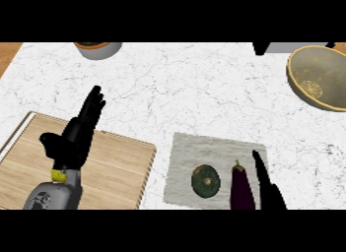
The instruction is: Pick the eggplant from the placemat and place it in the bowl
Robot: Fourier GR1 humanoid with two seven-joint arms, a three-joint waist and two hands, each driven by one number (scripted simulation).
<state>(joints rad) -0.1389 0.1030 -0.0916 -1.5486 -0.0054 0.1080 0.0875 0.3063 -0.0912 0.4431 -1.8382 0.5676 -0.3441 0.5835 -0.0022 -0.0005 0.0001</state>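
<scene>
A dark purple eggplant (242, 189) lies lengthwise on the grey placemat (204, 152) near the lower edge, stem pointing away from me. My right hand (268, 189) stands just to the eggplant's right, fingers straight and pointing up the view, close beside it; contact cannot be made out. A round green object (205, 180) rests on the mat to the eggplant's left. The tan bowl (327, 77) sits at the far right edge of the counter. My left hand (77, 138) rests open above the wooden board, fingers up.
A wooden cutting board (117, 167) lies at the lower left on the white marble counter (190, 88). A grey pot (99, 48) stands at the top left. A dark object (261, 47) sits at the top edge near the bowl.
</scene>
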